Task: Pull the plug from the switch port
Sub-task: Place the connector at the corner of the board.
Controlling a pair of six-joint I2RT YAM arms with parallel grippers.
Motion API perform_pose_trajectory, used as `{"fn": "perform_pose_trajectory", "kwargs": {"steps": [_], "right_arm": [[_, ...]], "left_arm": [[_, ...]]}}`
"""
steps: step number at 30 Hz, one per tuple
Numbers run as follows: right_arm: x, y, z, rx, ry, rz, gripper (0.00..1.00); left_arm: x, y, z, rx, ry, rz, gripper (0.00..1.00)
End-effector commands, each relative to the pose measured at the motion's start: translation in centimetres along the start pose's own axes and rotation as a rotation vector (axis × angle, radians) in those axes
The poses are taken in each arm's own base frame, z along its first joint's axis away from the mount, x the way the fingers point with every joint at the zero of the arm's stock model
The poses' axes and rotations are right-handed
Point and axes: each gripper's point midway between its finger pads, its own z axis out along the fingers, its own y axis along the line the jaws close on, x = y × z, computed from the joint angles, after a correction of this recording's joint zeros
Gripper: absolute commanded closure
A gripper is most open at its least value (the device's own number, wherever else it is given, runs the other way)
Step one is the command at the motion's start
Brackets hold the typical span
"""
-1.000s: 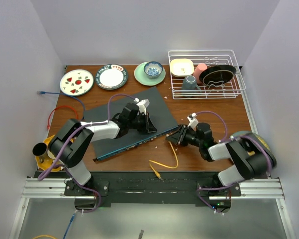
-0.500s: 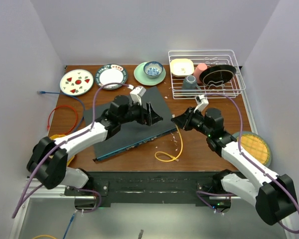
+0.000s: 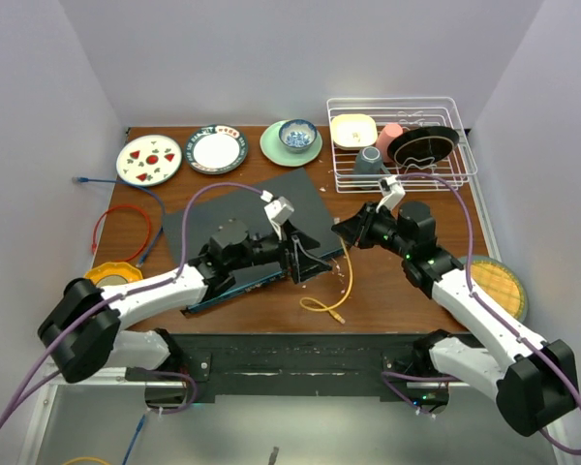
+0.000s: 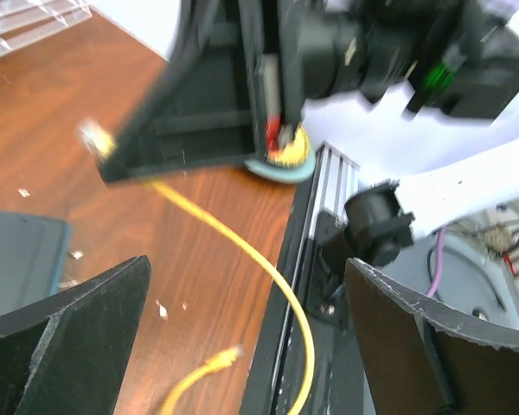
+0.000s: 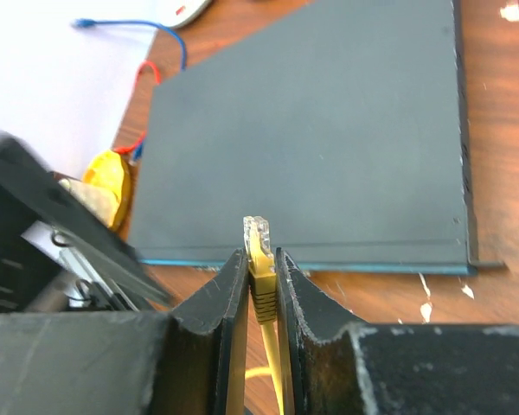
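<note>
Tabletop (image 3: 387, 300) is occupied by switch (image 5: 311, 130); plug (image 5: 257, 232) is clamped in right gripper (image 5: 259, 259), clear of it; left gripper (image 4: 242, 285) is spread. Cable (image 3: 350, 276) may be snagged by left fingers (image 4: 69, 346).

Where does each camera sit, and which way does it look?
Top external: above and behind, looking down on the wooden table; left arm and right arm show.
Left wrist: behind the open left gripper, faces the right gripper.
Right wrist: its fingers clamp the plug of the yellow cable; faces the flat matte-black switch.
All show that cable.
</note>
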Motion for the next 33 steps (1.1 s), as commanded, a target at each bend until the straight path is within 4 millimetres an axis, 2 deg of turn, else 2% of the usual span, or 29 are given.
{"fn": "perform_pose_trajectory", "kwargs": {"steps": [1,5,6,7,9,12,13,14,16,17,18,19,20,21,22,23,24,25,26,27,28,29,30,31,32,33], "right_arm": [[-2.4,2.9,-0.3,-0.067,-0.04,-0.016,1.0],[-2.7,4.1,-0.3,-0.09,-0.037,-0.029,1.0],[-2.8,4.2,-0.3,-0.092,-0.037,-0.028,1.0],[-2.8,4.4,-0.3,-0.097,-0.037,-0.032,1.0],[-2.6,4.7,-0.2,-0.098,-0.029,-0.033,1.0],[-2.3,4.9,-0.1,-0.105,-0.023,-0.037,1.0],[-2.4,4.9,-0.2,-0.106,-0.026,-0.036,1.0],[-2.4,5.0,-0.3,-0.109,-0.028,-0.038,1.0],[-2.6,5.1,-0.4,-0.108,-0.035,-0.039,1.0],[-2.6,5.1,-0.4,-0.107,-0.036,-0.038,1.0],[-2.7,5.0,-0.4,-0.1,-0.042,-0.034,0.96],[-2.8,5.0,-0.6,-0.098,-0.05,-0.033,0.83],[-3.0,5.1,-0.8,-0.1,-0.063,-0.034,0.71],[-3.2,5.2,-1.0,-0.098,-0.074,-0.024,0.49],[-4.0,5.3,-1.5,-0.083,-0.113,-0.025,0.43],[-4.2,5.2,-1.9,-0.068,-0.125,-0.02,0.39],[-4.6,5.0,-2.2,-0.052,-0.145,-0.021,0.35],[-5.2,4.6,-2.5,-0.025,-0.175,-0.022,0.33],[-5.7,4.8,-3.2,-0.021,-0.206,-0.025,0.32],[-6.0,4.9,-3.5,-0.018,-0.226,-0.024,0.31],[-6.1,4.5,-3.9,0.002,-0.233,-0.015,0.29],[-6.5,4.3,-4.4,0.018,-0.269,-0.012,0.28],[-6.6,4.3,-4.5,0.018,-0.279,-0.007,0.27],[-6.4,4.0,-4.5,0.022,-0.28,-0.006,0.26],[-6.3,4.1,-4.6,0.019,-0.28,-0.005,0.26],[-6.1,4.0,-4.4,0.022,-0.271,-0.003,0.26]], "left_arm": [[1.0,-0.4,1.8,0.044,0.018,0.036,0.0],[3.4,-0.3,4.0,0.037,0.104,0.019,0.0],[4.0,-0.8,4.5,0.053,0.118,0.028,0.0],[4.3,-0.5,5.1,0.039,0.126,0.025,0.0],[4.6,-1.0,5.7,0.045,0.135,0.043,0.0],[5.1,-0.3,6.2,-0.003,0.144,0.053,0.0],[5.4,0.0,6.2,-0.013,0.152,0.052,0.05],[5.4,-0.1,6.3,-0.008,0.157,0.058,0.25],[5.5,-0.4,6.3,0.009,0.168,0.06,0.51],[5.4,-0.5,6.3,0.011,0.168,0.06,0.8],[4.9,-0.7,6.2,0.012,0.159,0.064,0.92],[5.0,-0.8,6.0,0.005,0.171,0.06,1.0],[4.7,-0.8,5.9,-0.004,0.168,0.068,1.0],[3.1,-1.4,5.7,-0.003,0.146,0.091,1.0],[3.4,-0.5,5.1,-0.075,0.187,0.094,1.0],[2.6,-0.1,4.7,-0.111,0.187,0.141,1.0],[-0.3,-0.1,4.1,-0.179,0.127,0.181,1.0],[-0.2,0.7,3.1,-0.247,0.162,0.19,1.0],[-1.1,1.3,2.3,-0.304,0.156,0.218,1.0],[-3.9,1.7,1.5,-0.394,0.096,0.244,1.0],[-3.6,2.7,0.2,-0.468,0.143,0.245,1.0],[-4.6,3.4,-0.6,-0.529,0.135,0.252,1.0],[-6.7,3.6,-1.0,-0.581,0.102,0.257,1.0],[-7.3,5.7,-2.9,-0.708,0.115,0.253,1.0],[-8.2,6.8,-3.8,-0.776,0.103,0.24,1.0],[-10.0,7.8,-4.6,-0.847,0.076,0.229,1.0]]}}
